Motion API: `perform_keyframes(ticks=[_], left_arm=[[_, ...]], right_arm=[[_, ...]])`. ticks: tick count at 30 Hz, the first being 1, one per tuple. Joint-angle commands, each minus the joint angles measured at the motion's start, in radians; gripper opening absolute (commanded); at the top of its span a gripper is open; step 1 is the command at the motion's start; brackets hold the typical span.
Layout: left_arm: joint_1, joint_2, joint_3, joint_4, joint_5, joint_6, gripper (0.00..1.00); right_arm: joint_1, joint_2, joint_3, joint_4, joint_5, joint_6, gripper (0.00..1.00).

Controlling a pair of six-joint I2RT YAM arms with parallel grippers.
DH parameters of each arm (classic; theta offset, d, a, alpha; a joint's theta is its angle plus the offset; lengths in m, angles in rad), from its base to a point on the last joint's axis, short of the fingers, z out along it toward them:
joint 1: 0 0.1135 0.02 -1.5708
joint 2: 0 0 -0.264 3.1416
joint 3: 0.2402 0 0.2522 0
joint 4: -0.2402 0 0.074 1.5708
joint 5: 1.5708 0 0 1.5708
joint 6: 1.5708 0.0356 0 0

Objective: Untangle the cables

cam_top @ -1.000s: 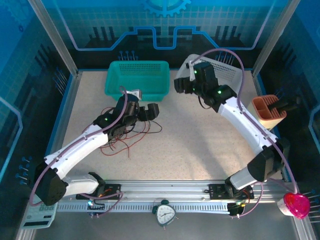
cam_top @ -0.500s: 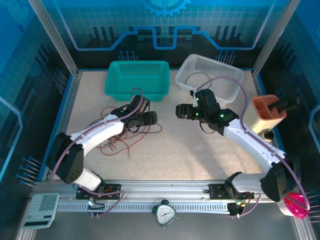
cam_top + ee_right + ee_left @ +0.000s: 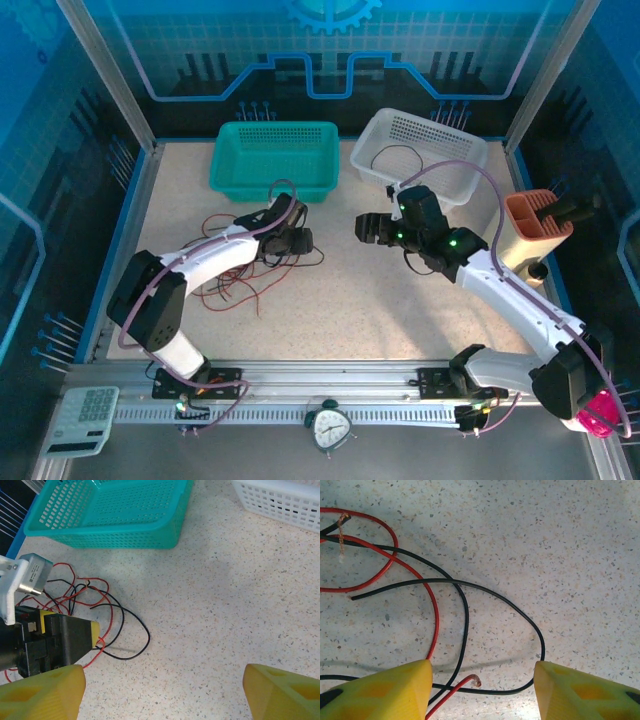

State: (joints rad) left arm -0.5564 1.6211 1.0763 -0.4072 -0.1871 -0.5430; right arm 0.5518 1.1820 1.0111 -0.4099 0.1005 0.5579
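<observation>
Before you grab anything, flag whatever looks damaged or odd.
In the left wrist view, frayed copper strands hang from a cable end at upper left; a red cable's tip between the fingers of the left gripper looks stripped too.

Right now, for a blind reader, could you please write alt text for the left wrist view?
The left tool hangs open over the speckled table, its yellow fingers straddling crossed red and black cables; one red end lies between them.

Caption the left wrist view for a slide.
Left gripper open low over the table, yellow fingers straddling crossed red and black cables.
</observation>
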Motion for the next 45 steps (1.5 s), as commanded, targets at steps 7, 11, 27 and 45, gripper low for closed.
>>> perform_keyframes(ticks=[7, 11, 27, 45], left_arm=[[0.003, 0.045, 0.060, -0.013, -0.018, 0.023, 0.51], [0.001, 0.062, 0.058, -0.013, -0.019, 0.016, 0.51], [-0.009, 0.113, 0.043, 0.017, -0.026, 0.009, 0.30], [-0.011, -0.011, 0.073, -0.022, -0.027, 0.041, 0.00]], right_arm=[[0.017, -0.027, 0.010, -0.009, 0.018, -0.007, 0.84], [0.016, -0.029, 0.008, -0.006, 0.014, -0.007, 0.84], [0.017, -0.083, -0.005, -0.028, 0.023, -0.008, 0.84], [0.022, -0.092, -0.018, 0.018, -0.028, -0.021, 0.84]])
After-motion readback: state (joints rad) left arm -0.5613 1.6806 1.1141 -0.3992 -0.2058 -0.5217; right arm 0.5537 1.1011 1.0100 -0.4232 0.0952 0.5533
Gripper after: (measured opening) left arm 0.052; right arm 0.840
